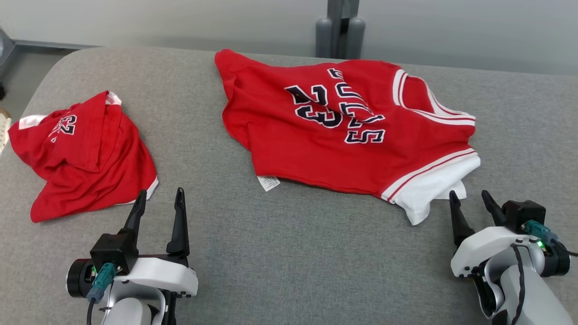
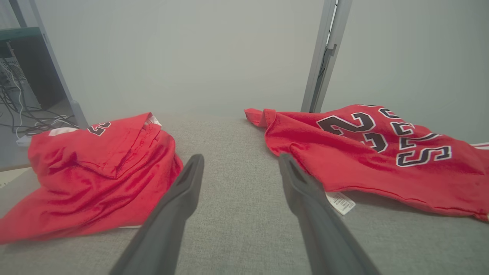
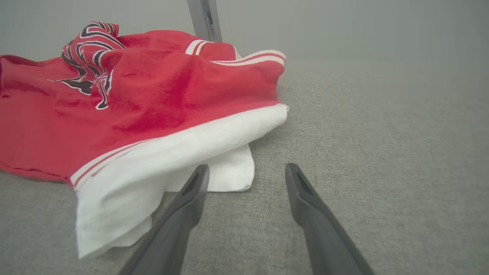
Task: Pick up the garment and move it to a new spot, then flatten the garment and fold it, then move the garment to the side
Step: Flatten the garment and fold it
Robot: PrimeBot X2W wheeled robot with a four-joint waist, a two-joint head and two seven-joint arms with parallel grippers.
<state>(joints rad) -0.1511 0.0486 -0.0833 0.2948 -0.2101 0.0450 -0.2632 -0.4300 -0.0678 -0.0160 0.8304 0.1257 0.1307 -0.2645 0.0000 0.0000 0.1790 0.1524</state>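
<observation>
i count two red shirts on my table (image 1: 280, 253): spread shirt (image 1: 352, 131) by the far edge, bunched shirt (image 1: 86, 158) at the left edge. left gripper (image 1: 161, 192) and right gripper (image 1: 468, 193) sit at the near edge, fingers pointing up, apart, empty.

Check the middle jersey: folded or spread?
Spread, not folded: the jersey lies open but rumpled on the grey surface, number and lettering showing.
</observation>
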